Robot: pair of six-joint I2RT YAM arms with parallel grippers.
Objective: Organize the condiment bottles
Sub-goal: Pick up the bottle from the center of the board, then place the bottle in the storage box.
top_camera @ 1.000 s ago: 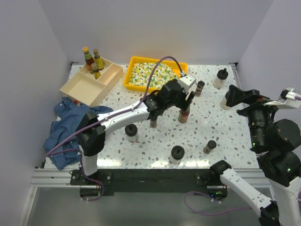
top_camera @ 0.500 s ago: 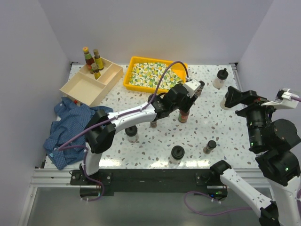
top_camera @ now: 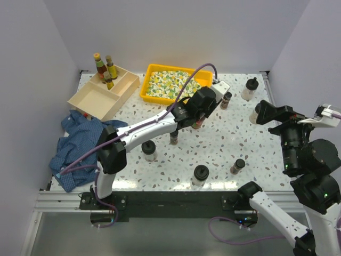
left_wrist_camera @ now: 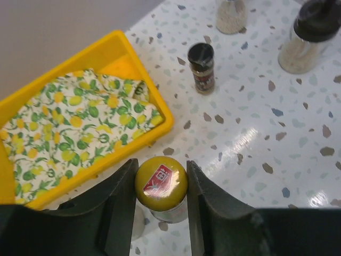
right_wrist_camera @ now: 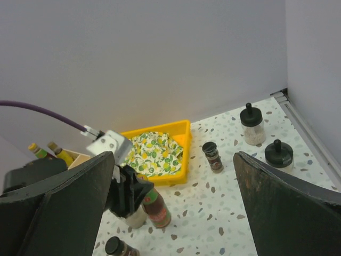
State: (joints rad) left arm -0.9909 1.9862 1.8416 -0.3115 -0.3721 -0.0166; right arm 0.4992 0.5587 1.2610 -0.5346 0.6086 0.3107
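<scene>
Above the speckled tabletop [left_wrist_camera: 256, 133] and just in front of the yellow tray [left_wrist_camera: 114, 45], the left fingers [left_wrist_camera: 120, 208] have narrowed within the last second and now press both sides of the yellow-capped sauce bottle [left_wrist_camera: 160, 182] standing upright between them, so lifting seems possible, while the right fingers [right_wrist_camera: 58, 202] hang wide open and empty.

Plain walls [top_camera: 176, 32], seemingly lilac, speckled tabletop [top_camera: 256, 144]
</scene>
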